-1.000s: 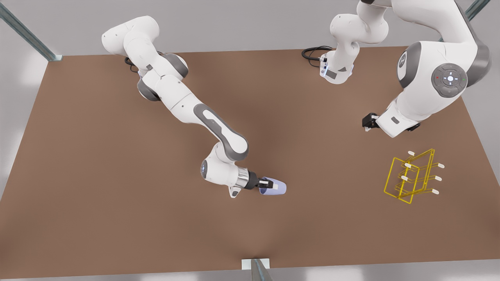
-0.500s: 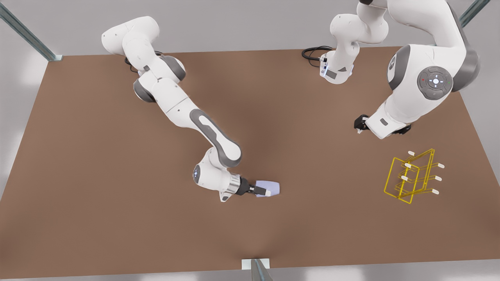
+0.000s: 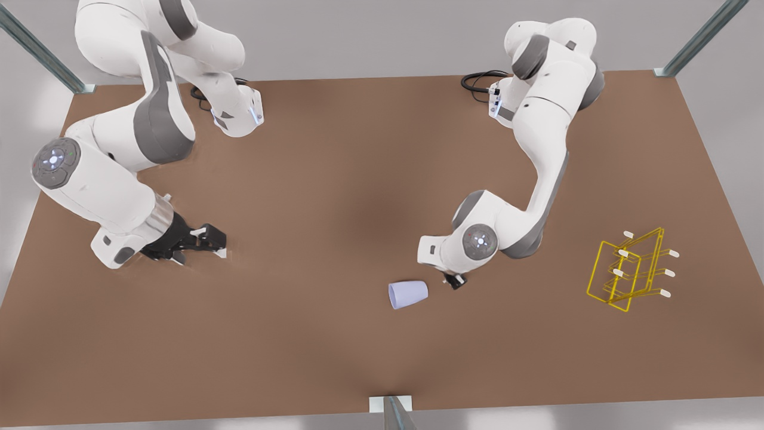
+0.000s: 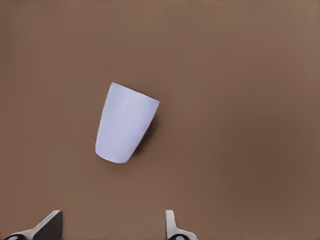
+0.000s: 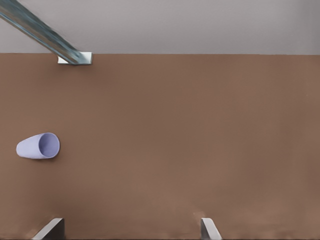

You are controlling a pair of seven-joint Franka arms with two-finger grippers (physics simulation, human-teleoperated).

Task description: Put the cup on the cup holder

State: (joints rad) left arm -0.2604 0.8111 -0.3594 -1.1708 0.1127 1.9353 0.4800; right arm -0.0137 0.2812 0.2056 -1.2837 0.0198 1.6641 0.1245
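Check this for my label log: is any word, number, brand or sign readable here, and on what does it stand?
None can be read. The cup, cup holder, table and both arms bear no text. Nor does the left gripper by the cup, or the right gripper at the front view's left.

White arms, grey joints, black claws

A brown table (image 3: 334, 179) spans the workspace. A black cable (image 3: 477, 79) coils at its far edge. Grey metal struts (image 3: 36, 51) frame the corners.
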